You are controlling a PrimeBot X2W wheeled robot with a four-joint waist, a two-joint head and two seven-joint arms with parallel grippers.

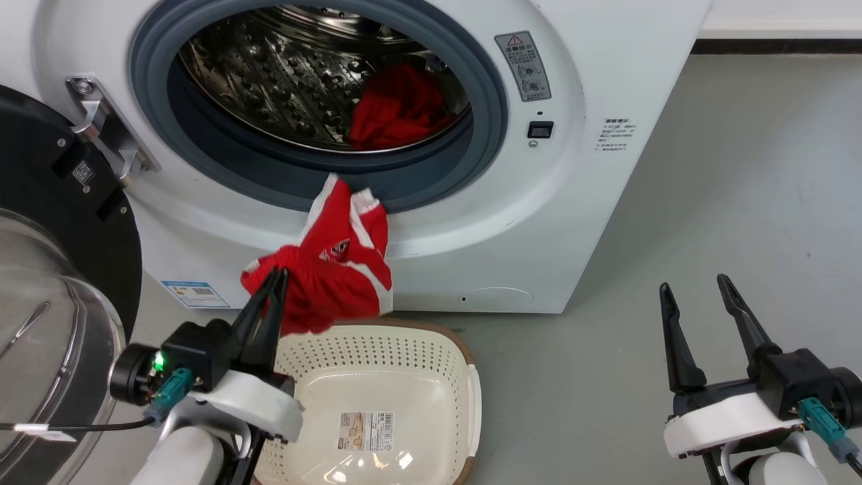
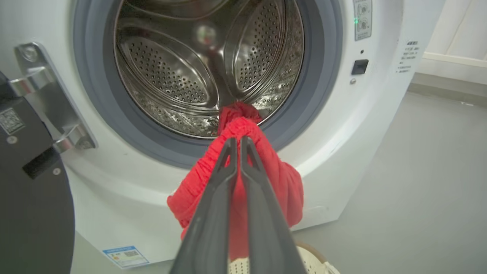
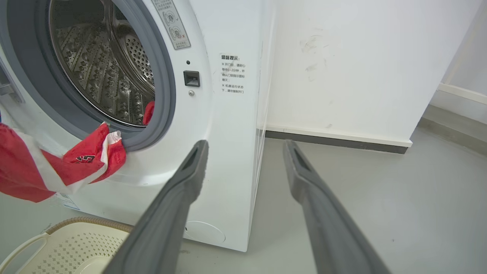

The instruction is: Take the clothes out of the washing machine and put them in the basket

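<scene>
Left jaws tight on red garment (image 1: 337,269) above basket (image 1: 404,350).

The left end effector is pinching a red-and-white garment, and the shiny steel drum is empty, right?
Not empty: the head view shows another bright red fabric garment lying in the shiny perforated steel drum. The left end effector is indeed pinching the red-and-white fabric garment.

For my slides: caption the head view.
Left claw grips a red garment hanging from the washing machine above the basket; right claw open.
</scene>
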